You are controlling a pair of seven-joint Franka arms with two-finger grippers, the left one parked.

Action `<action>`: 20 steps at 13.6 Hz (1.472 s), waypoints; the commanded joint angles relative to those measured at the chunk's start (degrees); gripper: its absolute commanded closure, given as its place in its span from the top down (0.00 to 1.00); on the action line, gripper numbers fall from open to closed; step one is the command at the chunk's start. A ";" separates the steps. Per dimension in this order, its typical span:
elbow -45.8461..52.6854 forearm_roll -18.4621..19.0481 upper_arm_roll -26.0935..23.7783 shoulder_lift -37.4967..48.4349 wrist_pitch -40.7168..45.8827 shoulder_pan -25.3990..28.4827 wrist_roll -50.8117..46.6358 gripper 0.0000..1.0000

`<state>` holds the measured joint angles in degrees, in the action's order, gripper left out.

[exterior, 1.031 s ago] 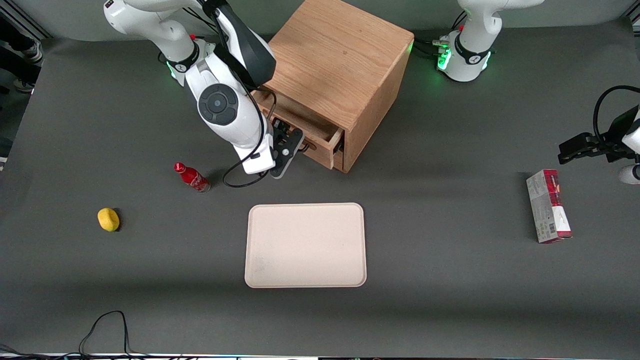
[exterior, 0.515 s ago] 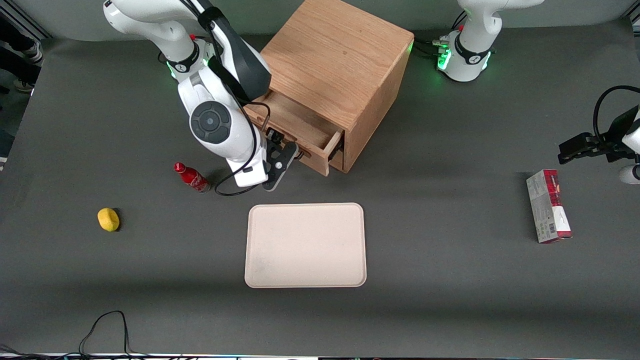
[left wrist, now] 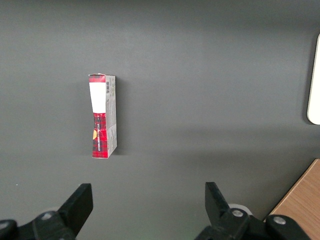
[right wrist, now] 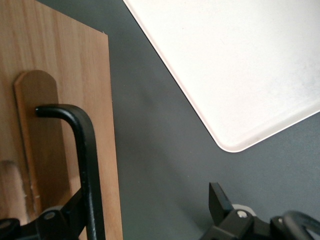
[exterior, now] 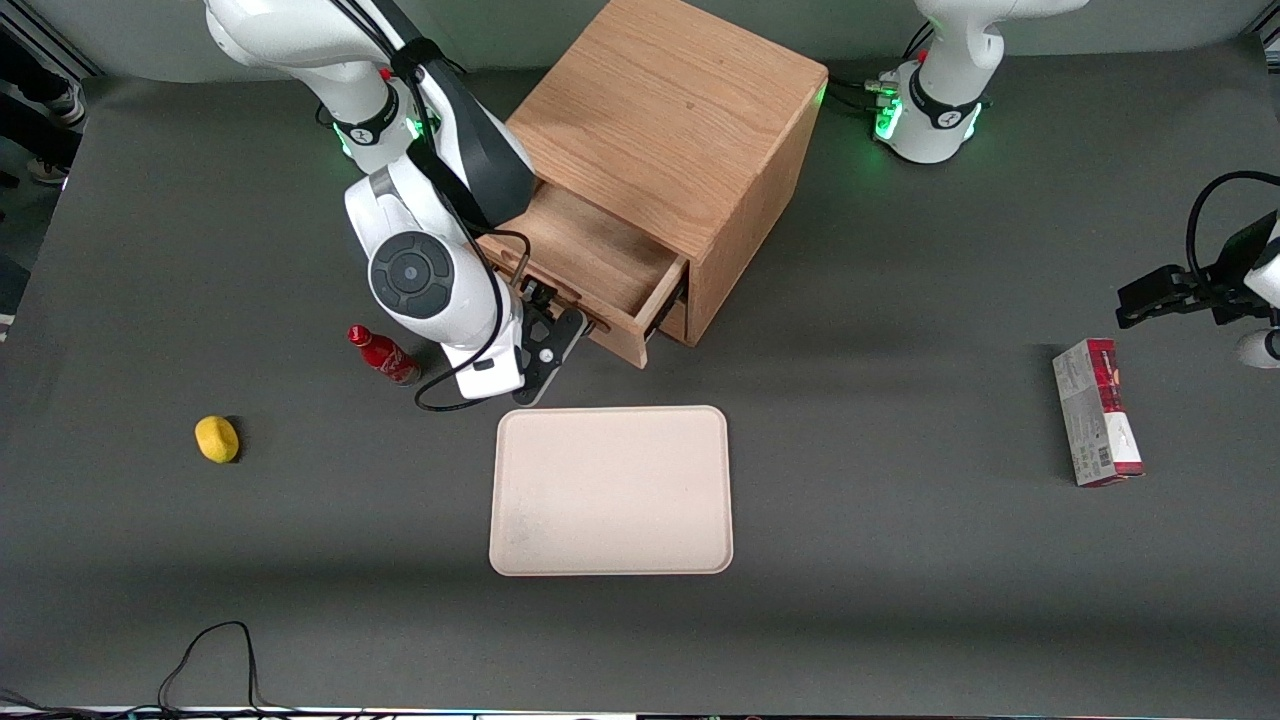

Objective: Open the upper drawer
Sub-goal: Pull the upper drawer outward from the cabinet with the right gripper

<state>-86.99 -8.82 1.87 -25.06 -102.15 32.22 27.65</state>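
Note:
The wooden cabinet point(exterior: 670, 120) stands at the back of the table, and its upper drawer point(exterior: 585, 255) is pulled partly out toward the front camera, showing a bare wooden inside. My right gripper point(exterior: 560, 330) is at the drawer's front panel point(right wrist: 60, 100). It is open, with the jaws wide apart. One finger point(right wrist: 75, 210) sits hooked between the dark bar handle point(right wrist: 87, 165) and the panel. The other finger point(right wrist: 217, 197) hangs free over the grey table. Nothing is clamped between them. The lower drawer is mostly hidden under the upper one.
A cream tray point(exterior: 610, 490) lies just in front of the gripper, its corner point(right wrist: 240, 60) close by. A red bottle point(exterior: 383, 354) lies beside the arm, a yellow fruit point(exterior: 216, 439) farther out. A red-and-white box point(exterior: 1096, 412) lies toward the parked arm's end.
The upper drawer has slid farther out of the cabinet. My gripper has moved with its handle toward the front camera and the tray.

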 commanded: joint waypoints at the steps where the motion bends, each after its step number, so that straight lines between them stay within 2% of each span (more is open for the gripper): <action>1: 2.70 1.96 -0.03 -1.92 1.43 -0.75 1.18 1.00; 15: 8.24 2.93 -0.11 -6.05 1.78 -6.55 1.62 1.00; 20: 12.19 3.55 -0.11 -8.34 4.59 -8.49 3.99 1.00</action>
<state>-78.59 -6.37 1.95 -31.26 -99.74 25.01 30.05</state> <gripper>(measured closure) 0.000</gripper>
